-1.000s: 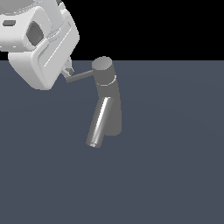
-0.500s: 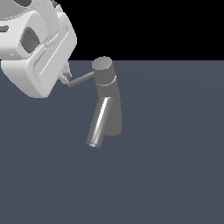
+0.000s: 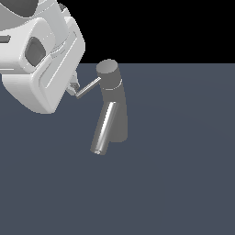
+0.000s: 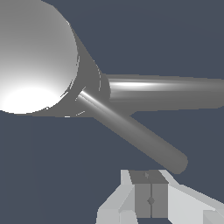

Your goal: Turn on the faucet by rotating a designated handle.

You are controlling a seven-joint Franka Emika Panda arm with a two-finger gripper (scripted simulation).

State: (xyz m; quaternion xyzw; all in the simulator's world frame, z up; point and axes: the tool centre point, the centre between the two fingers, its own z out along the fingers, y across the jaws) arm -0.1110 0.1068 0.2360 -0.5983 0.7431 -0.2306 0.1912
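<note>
- Jaws: the gripper (image 4: 150, 199) shows its two fingertip pads pressed together, pinching nothing.
- Handle (image 3: 88, 87): a thin, rigid rod, smooth and likely slippery; its free end lies just beside the pads, contact uncertain. A push near the tip gives the best leverage.
- Faucet (image 3: 114, 103): stands on the floor (image 3: 183, 160), handle pointing toward 8 o'clock in the exterior view; it appears heavy and fixed.

bare simulated scene, flat grey floor (image 3: 183, 183), black backdrop, perhaps a testbed
</note>
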